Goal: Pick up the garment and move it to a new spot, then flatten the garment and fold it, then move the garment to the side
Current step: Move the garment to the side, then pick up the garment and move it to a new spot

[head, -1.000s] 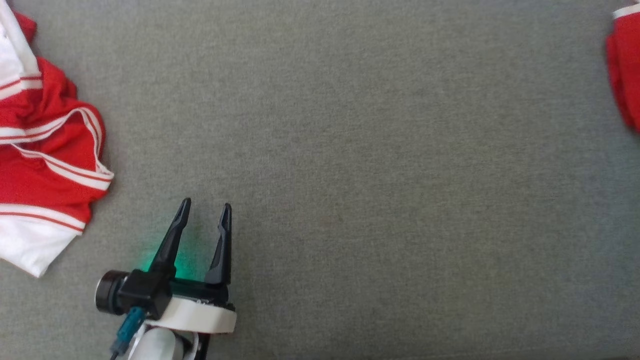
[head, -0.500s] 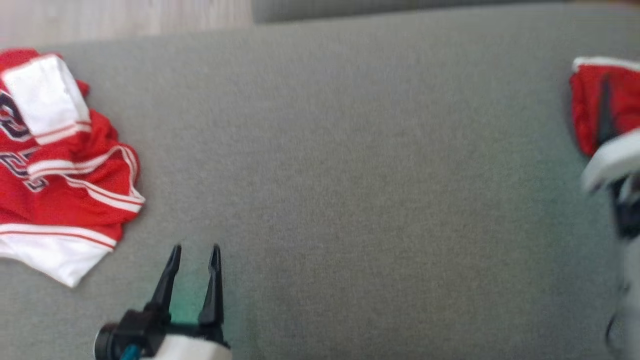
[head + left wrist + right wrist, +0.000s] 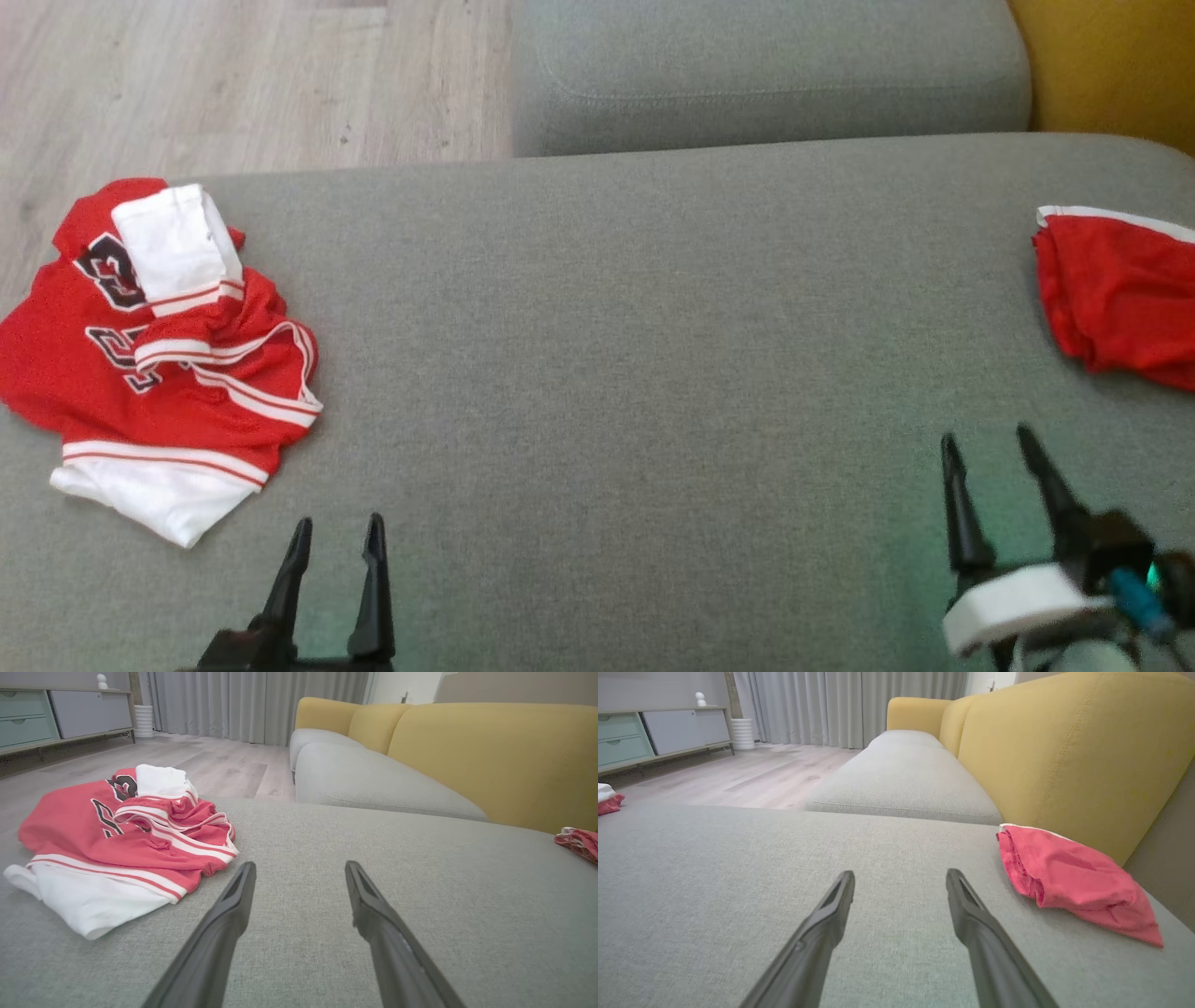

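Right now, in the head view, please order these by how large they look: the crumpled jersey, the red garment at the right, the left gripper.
1. crumpled jersey
2. red garment, cut by the picture's edge
3. left gripper, cut off too and nearer the camera, so the order of the last two is unsure

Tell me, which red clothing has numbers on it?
The crumpled red-and-white jersey on the left: dark numbers show on it. The folded red garment on the right shows only red with a white edge.
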Tool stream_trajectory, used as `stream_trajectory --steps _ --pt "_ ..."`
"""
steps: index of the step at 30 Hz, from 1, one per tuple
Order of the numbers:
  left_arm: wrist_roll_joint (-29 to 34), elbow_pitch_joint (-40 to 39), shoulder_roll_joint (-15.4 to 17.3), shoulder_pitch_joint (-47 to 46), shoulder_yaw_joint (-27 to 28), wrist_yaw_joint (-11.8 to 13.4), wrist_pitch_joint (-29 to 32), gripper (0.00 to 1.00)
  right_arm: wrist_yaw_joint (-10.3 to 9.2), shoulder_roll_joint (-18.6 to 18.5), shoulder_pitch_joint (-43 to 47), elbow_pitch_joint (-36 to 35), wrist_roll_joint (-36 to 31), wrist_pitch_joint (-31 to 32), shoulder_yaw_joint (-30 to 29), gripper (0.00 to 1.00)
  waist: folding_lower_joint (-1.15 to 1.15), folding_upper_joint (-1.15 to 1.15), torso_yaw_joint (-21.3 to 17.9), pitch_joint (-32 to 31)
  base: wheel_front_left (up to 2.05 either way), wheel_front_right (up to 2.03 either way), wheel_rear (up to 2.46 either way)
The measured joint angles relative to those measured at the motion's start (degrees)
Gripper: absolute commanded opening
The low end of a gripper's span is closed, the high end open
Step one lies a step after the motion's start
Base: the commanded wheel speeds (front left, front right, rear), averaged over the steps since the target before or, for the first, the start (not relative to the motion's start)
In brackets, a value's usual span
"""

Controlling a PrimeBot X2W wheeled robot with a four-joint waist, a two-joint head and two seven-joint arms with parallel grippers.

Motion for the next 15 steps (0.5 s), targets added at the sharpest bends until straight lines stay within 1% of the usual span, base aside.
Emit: stream_trajectory --steps 5,8,12,15 --pt "0.5 2.1 0.0 0.0 0.6 0.2 0.0 1.0 0.0 1.0 2.0 2.7 0.1 -1.0 2.0 1.0 0.0 0.0 -0.2 -0.6 0.0 0.0 0.0" --pt "0.5 2.8 0.0 0.0 0.7 0.2 0.0 1.0 -0.01 1.0 2.0 3.9 1.8 -1.4 2.9 1.0 0.01 0.0 -0.2 -0.7 0.0 0.0 0.0" --pt "0.5 3.3 0.0 0.0 0.7 -0.1 0.0 1.0 -0.01 1.0 2.0 3.4 3.0 -1.4 4.4 1.0 0.01 0.0 0.0 -0.9 0.0 0.0 0.0" --pt "0.5 3.6 0.0 -0.1 0.7 -0.1 0.0 1.0 -0.01 1.0 2.0 2.7 3.3 -1.4 4.7 1.0 0.01 0.0 1.1 -0.9 0.0 0.0 0.0"
